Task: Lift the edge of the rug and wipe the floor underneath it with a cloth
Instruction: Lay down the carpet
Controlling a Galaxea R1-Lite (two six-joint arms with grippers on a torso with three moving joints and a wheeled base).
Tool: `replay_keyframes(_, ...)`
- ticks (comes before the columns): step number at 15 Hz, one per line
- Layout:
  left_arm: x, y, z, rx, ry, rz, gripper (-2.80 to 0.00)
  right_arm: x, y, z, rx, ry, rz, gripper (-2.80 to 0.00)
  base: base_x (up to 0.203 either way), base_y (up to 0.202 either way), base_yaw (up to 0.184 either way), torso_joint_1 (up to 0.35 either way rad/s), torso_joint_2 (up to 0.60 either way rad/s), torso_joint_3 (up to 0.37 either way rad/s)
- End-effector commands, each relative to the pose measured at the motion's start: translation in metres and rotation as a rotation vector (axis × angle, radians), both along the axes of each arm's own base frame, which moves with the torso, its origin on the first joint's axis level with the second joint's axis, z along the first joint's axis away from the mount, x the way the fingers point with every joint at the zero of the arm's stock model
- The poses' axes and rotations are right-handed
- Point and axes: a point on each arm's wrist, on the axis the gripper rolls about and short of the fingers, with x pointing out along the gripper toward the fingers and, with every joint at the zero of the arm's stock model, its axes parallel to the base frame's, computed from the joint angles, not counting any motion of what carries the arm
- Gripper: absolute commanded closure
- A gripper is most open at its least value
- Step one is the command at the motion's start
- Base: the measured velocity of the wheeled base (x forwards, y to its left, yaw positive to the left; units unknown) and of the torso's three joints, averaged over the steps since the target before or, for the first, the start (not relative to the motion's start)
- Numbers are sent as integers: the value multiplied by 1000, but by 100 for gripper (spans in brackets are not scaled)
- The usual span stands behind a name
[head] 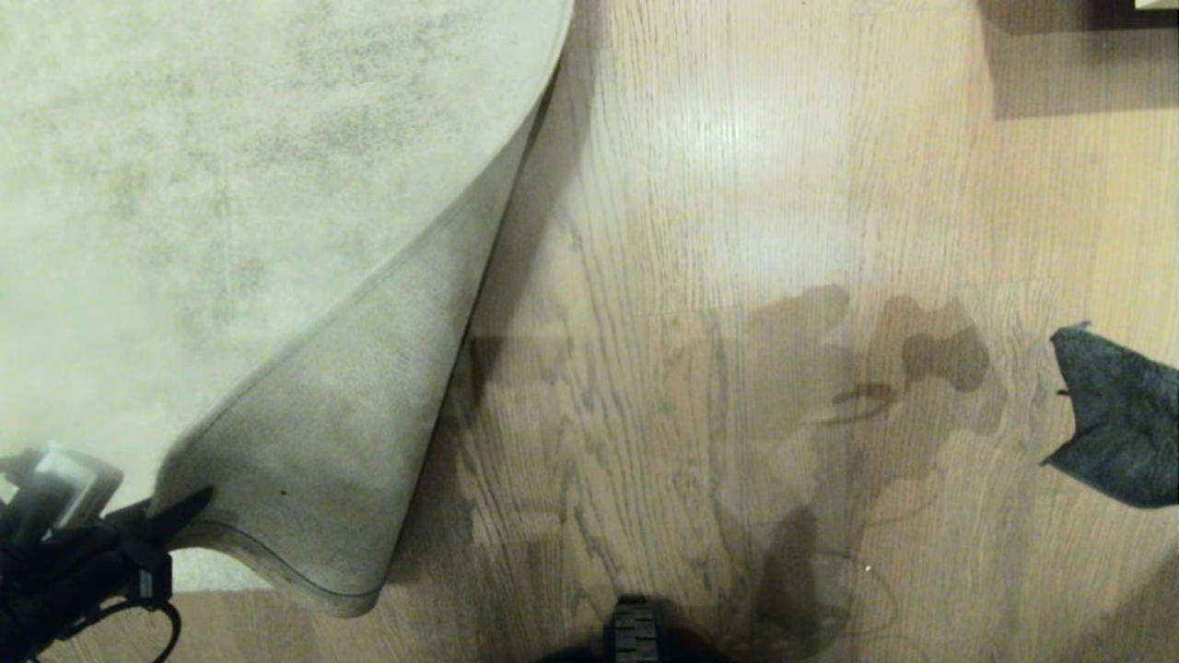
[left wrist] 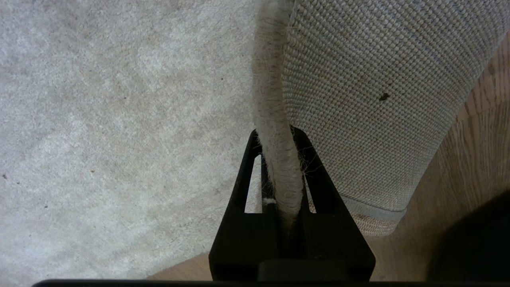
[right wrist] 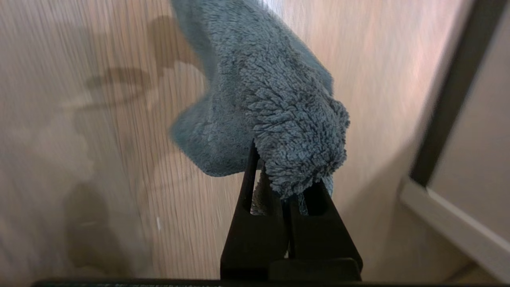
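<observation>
The pale mottled rug [head: 203, 184] covers the left of the head view, its near right corner folded up and over so the darker backing [head: 368, 405] shows. My left gripper [head: 180, 516] is shut on the rug's edge [left wrist: 277, 167] at the lower left, holding it off the floor [head: 737, 230]. The woven backing [left wrist: 378, 79] hangs beside the fingers. The dark grey-teal cloth [head: 1119, 414] hangs at the right edge, above the wood planks. My right gripper [right wrist: 285, 159] is shut on a bunched fold of the cloth [right wrist: 279, 103]; its arm is outside the head view.
A dull, darker patch [head: 571, 442] marks the planks beside the lifted rug corner. Shadows [head: 875, 368] fall across the middle planks. Dark furniture [head: 1133, 14] sits at the far right corner, and a pale skirting with a dark frame [right wrist: 450, 119] runs beside the right gripper.
</observation>
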Motion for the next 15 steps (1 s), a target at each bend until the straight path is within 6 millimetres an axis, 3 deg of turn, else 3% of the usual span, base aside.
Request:
replay_keyframes(1, 0, 0, 1, 7, -9, -3, 0, -45, 1, -16, -4, -70, -3, 0, 0, 0, 0, 0, 0, 0)
replay_keyframes(4, 0, 0, 1, 7, -10, -3, 0, -83, 2, -43, 1, -122, 19, 0, 0, 0, 0, 0, 0, 0)
replay_keyframes(6, 0, 0, 1, 7, -9, -3, 0, -98, 3, -63, 28, -76, 70, 0, 0, 0, 0, 0, 0, 0)
replay_keyframes(11, 0, 0, 1, 7, -9, -3, 0, -95, 9, -80, 80, -3, 344, 0, 0, 0, 0, 0, 0, 0)
replay_keyframes(15, 0, 0, 0, 5, -6, -5, 0, -92, 9, -82, 170, -72, 355, 0, 0, 0, 0, 0, 0, 0)
